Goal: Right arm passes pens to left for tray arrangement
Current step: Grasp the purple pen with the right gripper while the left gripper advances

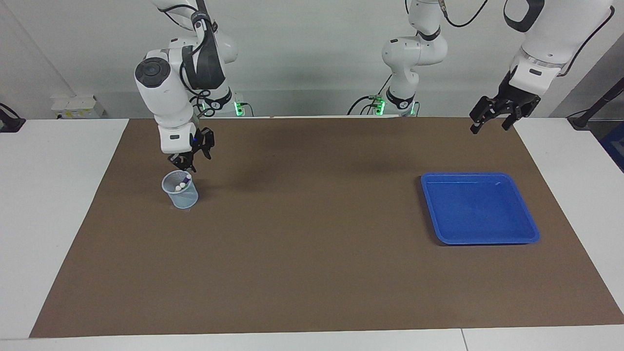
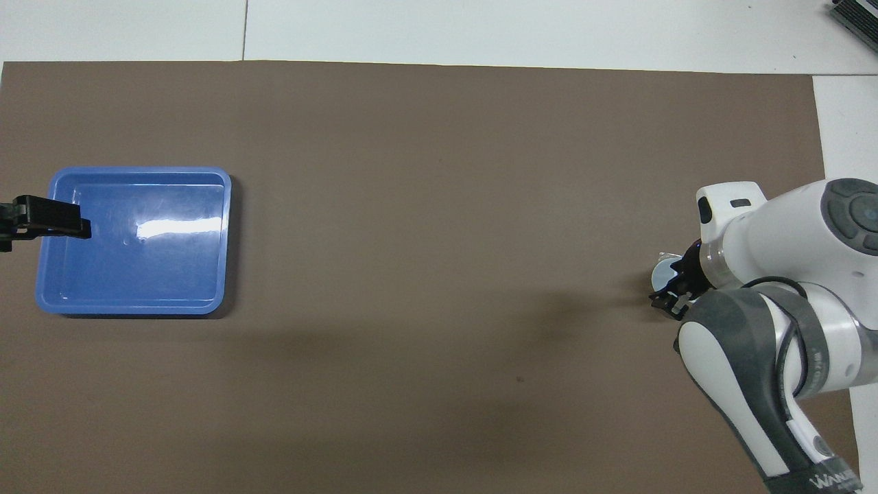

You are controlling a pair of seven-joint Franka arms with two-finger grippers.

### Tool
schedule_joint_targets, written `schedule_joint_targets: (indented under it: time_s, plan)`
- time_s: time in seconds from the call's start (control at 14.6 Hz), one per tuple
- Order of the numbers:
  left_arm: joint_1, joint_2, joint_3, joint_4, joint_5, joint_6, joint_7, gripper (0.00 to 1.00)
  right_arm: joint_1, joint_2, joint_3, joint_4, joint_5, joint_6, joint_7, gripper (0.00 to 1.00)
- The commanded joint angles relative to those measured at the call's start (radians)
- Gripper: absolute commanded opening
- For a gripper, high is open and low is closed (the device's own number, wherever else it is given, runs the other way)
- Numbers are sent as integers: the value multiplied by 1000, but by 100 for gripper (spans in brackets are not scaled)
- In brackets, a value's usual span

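A small pale blue mesh cup (image 1: pixel 181 197) stands on the brown mat toward the right arm's end of the table. Pens (image 1: pixel 182 185) stand in it, showing whitish ends and one purple tip (image 1: pixel 188 179). Their other colours are hidden. My right gripper (image 1: pixel 184 165) hangs just over the cup's rim, and it covers most of the cup (image 2: pixel 660 274) in the overhead view (image 2: pixel 675 296). The blue tray (image 1: pixel 480 209) lies empty toward the left arm's end. My left gripper (image 1: pixel 491 126) is open and empty, raised in the air by the tray's edge.
The brown mat (image 1: pixel 312 253) covers most of the white table. In the overhead view one finger (image 2: pixel 55 218) of the left gripper overlaps the tray's rim (image 2: pixel 226 240). The arms' bases stand at the table's robot end.
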Motion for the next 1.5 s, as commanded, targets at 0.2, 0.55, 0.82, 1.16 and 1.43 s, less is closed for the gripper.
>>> schedule_joint_targets:
  time_s: [0.2, 0.55, 0.82, 1.16, 1.43]
  plan:
    - [-10, -45, -8, -64, -13, -19, -61, 100, -27, -5, -4, -55, 18, 53, -15, 56]
    - [-76, -110, -8, -182, -131, 13, -199, 100, -33, 23, -4, -56, 12, 93, -15, 46]
    - [-77, -175, -8, -304, -322, 78, -339, 100, -50, 46, -4, -59, 0, 138, -18, 46]
    - [-168, -260, -23, -479, -405, 251, -641, 100, -59, 46, -4, -102, -11, 182, -24, 46]
    - [-173, -280, -23, -525, -537, 311, -848, 100, -68, 46, -4, -102, -11, 176, -30, 46]
